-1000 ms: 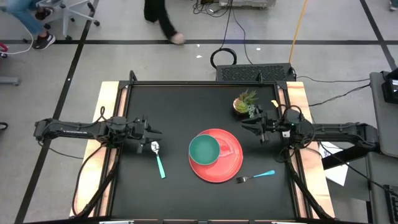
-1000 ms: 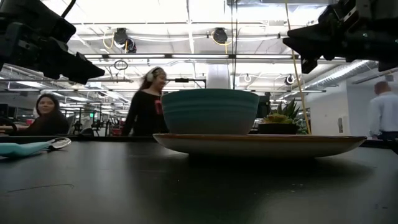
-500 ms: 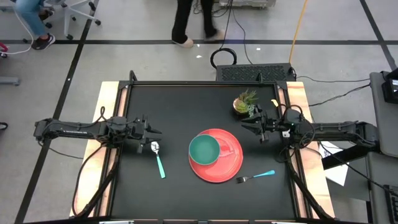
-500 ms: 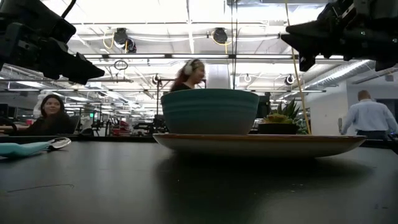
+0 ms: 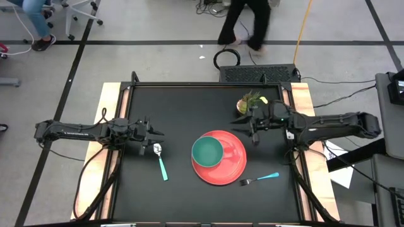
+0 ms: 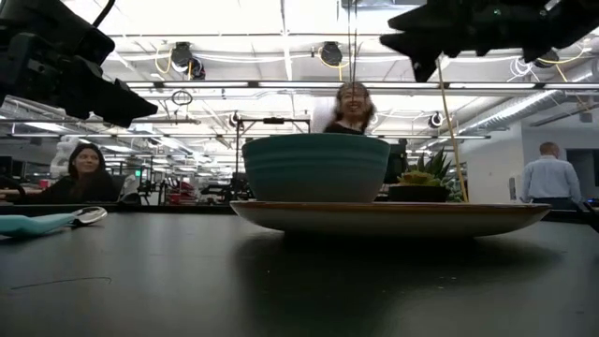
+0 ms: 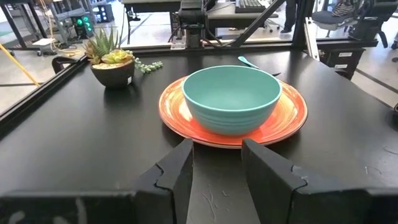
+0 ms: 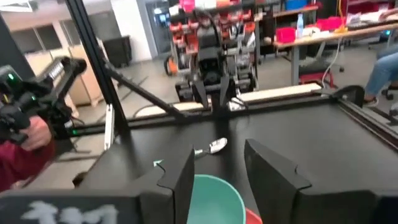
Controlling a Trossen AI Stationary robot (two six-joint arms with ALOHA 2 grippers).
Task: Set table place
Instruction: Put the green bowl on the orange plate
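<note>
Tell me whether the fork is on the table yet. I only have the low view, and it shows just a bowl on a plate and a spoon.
Observer: Yes. From above, the fork lies on the table beside the plate, on the right arm's side.
Operator: Which gripper hangs at my upper right?
Observer: The right gripper. The high view puts it at the plate's rim, near the plant.
Operator: Holding anything?
Observer: No. Its wrist view shows its fingers apart, with nothing between them.

Both arms reach inward above the bench (image 5: 177, 101). The left end effector (image 5: 151, 133) and right end effector (image 5: 250, 133) hover empty, fingers parted.
</note>
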